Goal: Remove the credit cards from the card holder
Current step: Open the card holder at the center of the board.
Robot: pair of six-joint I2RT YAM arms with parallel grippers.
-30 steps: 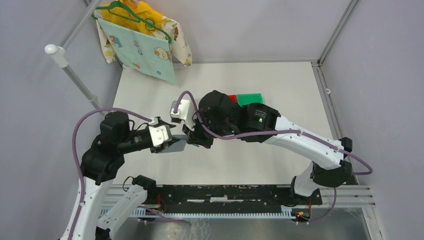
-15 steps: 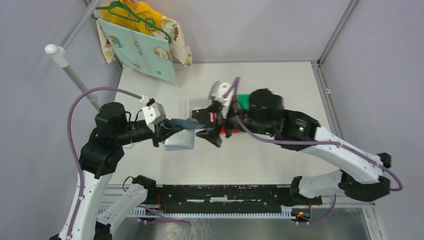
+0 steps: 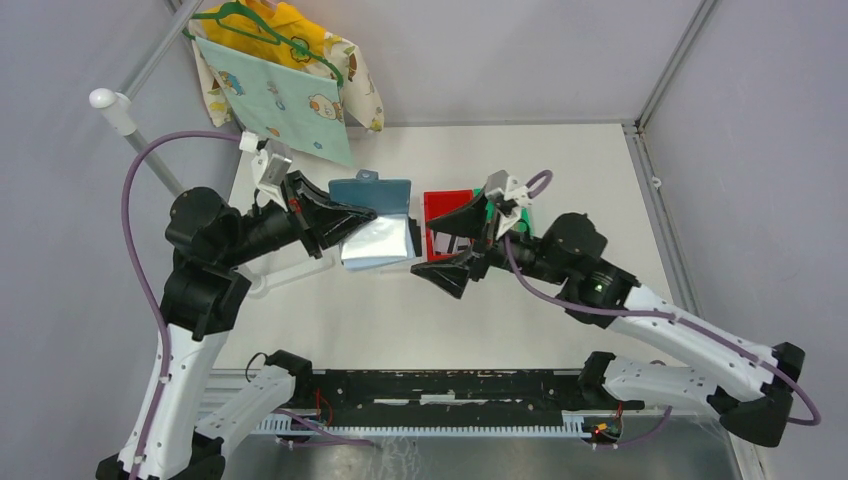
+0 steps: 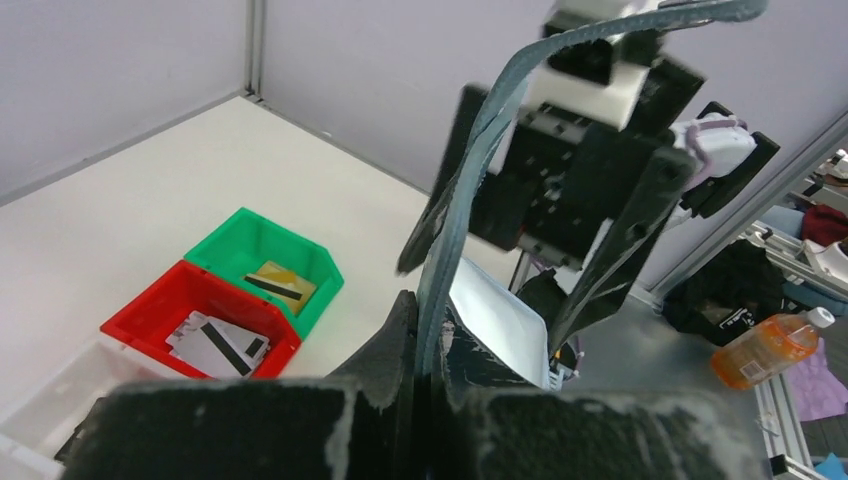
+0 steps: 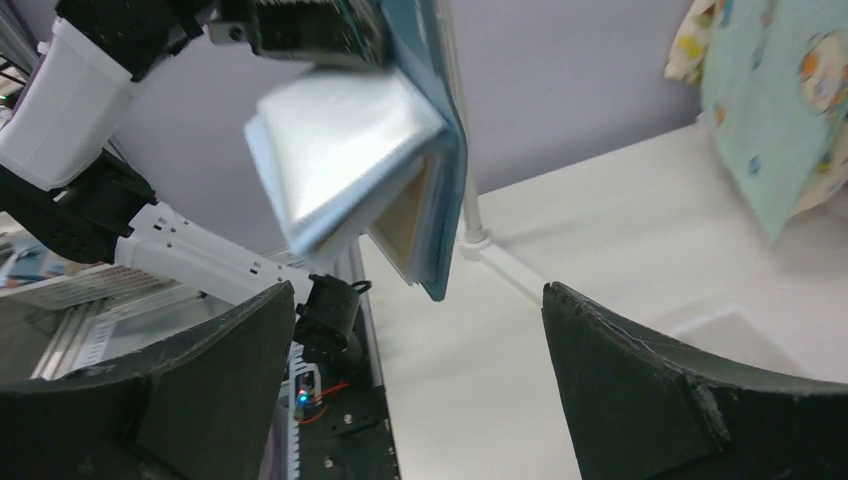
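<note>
Holder [image 3: 372,192]: slate-blue, lifted off the table [image 3: 560,160] and hanging open between the two grippers. From above it sits over the far middle of the table, just left of the red bin [image 3: 441,203].
Holder parts: the blue cover with its strap tab [image 3: 366,174] is on the far side. The shiny window flap [image 5: 340,150] is swung out toward the near edge. A tan pocket panel [image 5: 405,228] lies between them, seen almost edge-on.
Left gripper [image 3: 345,215]: clenched on the holder's blue cover. In its wrist view the cover rises as a thin strip straight out of the pinched fingers [image 4: 390,345].
Right gripper [image 3: 421,250]: spread wide, grasping nothing. It faces the holder's open side from the right and is apart from it, with one finger above the red bin.
Cards in bins: white-grey cards [image 4: 215,340] with dark stripes lie in the red bin. A gold-tan card [image 4: 277,282] lies in the green bin [image 4: 238,240].
Cards in holder: cannot tell, as the pockets are turned away or edge-on in every view.
Bins: the white bin [image 4: 40,400], red and green stand in a row on the table's far half, side walls touching.
Cloth [image 3: 280,105]: pale blue and patterned, on a green hanger [image 3: 250,18] at the far-left corner, with a yellow garment [image 3: 290,25] behind it.
</note>
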